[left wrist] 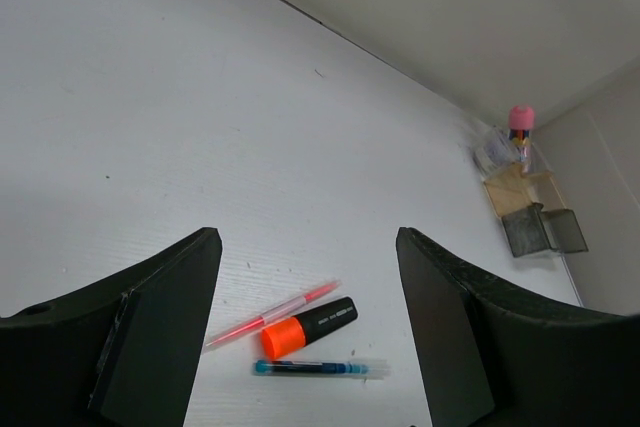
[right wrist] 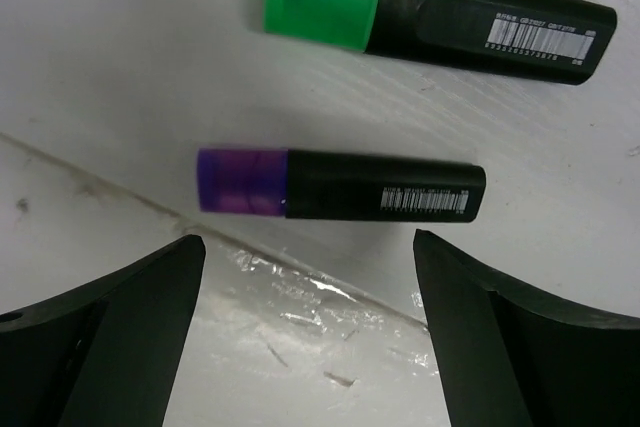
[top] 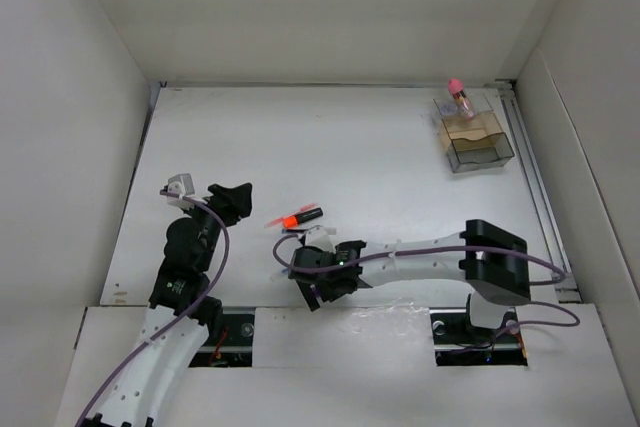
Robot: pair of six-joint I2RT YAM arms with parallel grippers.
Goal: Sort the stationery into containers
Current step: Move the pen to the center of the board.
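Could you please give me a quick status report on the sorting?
Left gripper open, empty. Right gripper open above purple highlighter, not gripped. Organiser far right; nothing blocking.

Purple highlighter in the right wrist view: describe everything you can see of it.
The purple highlighter is short, with a smooth black plastic-looking barrel, a translucent purple cap on one end and a white barcode print near the other. It lies flat on the white table, capped, roughly parallel to the green highlighter but apart from it. The right gripper hangs open close by; nothing touches the highlighter.
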